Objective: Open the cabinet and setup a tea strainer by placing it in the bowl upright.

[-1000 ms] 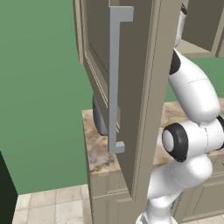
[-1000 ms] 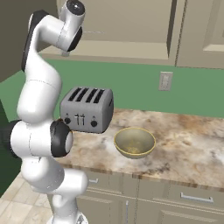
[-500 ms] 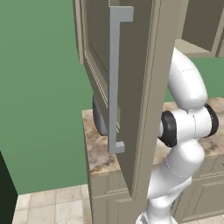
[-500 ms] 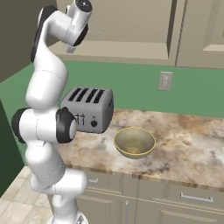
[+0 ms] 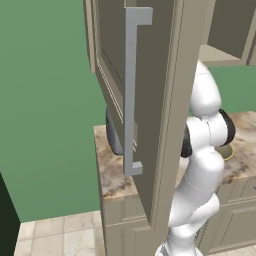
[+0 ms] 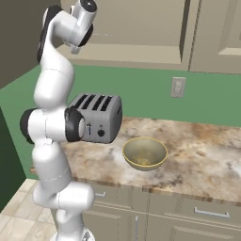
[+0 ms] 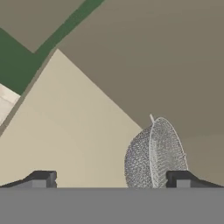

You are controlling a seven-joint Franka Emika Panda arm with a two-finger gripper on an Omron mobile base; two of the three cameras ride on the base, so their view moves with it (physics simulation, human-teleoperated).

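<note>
Cabinet [image 5: 165,100] door stands open; tea strainer [image 7: 155,155] sits inside between the spread gripper [image 7: 114,178] fingers, ungrasped, while the bowl [image 6: 144,153] waits empty.

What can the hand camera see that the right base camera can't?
The hand view shows the tea strainer lying on the cabinet shelf, near one fingertip of the open end effector. The right base view shows the bowl and the toaster on the counter, plus the arm reaching up. Both show beige cabinet surfaces and a bit of green wall.
</note>
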